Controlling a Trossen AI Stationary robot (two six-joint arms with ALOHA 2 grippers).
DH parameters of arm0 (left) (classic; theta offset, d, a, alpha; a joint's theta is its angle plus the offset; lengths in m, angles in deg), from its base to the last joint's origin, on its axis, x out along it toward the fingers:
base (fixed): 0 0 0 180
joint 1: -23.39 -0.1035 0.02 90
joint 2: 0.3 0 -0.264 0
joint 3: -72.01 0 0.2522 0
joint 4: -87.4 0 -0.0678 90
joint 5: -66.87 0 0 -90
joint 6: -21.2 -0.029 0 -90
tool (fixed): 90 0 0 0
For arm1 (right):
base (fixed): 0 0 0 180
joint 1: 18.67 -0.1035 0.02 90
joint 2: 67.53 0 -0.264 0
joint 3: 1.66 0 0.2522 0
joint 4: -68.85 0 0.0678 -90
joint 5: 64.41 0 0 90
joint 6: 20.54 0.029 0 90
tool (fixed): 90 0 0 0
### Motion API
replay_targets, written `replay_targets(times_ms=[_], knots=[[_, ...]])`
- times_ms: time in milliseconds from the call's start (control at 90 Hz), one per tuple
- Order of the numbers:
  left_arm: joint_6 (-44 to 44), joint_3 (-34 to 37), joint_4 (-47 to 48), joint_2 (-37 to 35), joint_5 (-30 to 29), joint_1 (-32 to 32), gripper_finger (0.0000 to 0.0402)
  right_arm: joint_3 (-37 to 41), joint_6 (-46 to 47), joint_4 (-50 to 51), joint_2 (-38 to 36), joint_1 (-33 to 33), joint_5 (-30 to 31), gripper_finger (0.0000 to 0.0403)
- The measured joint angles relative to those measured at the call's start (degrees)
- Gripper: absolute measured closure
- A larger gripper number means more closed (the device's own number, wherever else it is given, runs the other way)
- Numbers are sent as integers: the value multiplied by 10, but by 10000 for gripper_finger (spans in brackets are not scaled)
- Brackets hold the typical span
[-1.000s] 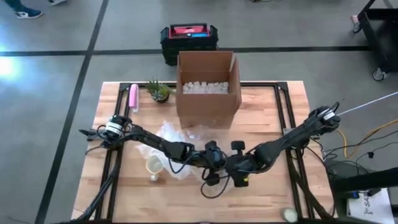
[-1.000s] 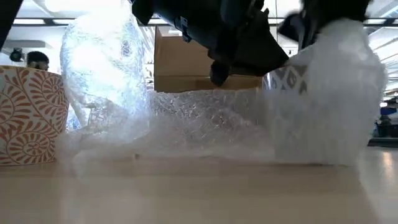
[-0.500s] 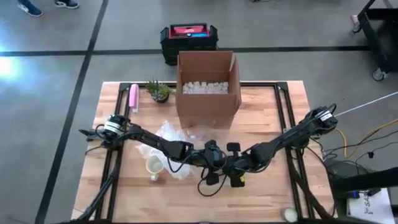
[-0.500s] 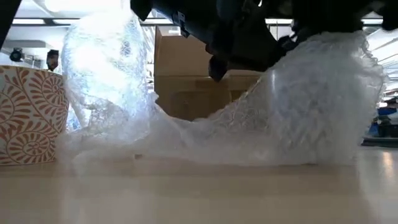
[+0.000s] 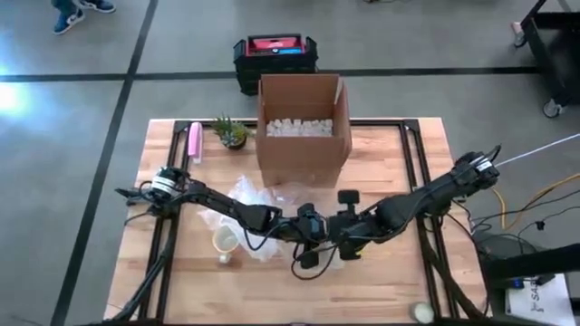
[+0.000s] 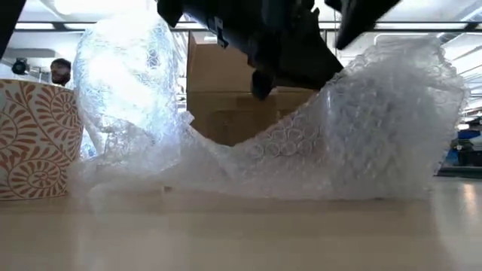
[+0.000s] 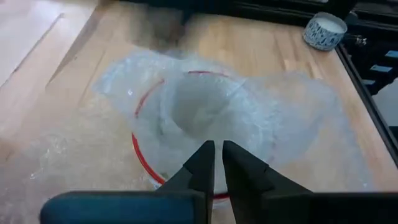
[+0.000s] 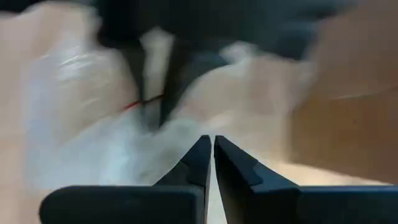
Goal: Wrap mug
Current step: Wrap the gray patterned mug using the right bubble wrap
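Right tool (image 5: 347,243) now higher, seemingly off bubble wrap (image 6: 361,135)

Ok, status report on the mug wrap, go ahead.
Left gripper nearly shut over the red-rimmed mug, already under bubble wrap. Right gripper nearly shut beside it. Second patterned mug sits clear.

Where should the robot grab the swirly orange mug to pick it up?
Probably by its rim, coming straight down from above. The mug stands upright on the table with its open mouth facing up. The bubble wrap is heaped close beside it, toward the grippers, so the top looks like the freest way in.
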Motion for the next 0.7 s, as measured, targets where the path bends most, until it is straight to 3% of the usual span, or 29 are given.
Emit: replay_targets(times_ms=[256, 556, 700], knots=[[1, 1, 5, 0, -2, 0, 381, 68, 3, -69, 34, 0, -106, 396], [0, -1, -10, 0, -1, 0, 381, 150, 21, -170, 48, 2, -111, 396], [-5, -2, -14, -1, -1, -1, 381, 141, 25, -143, 45, 3, -122, 396]])
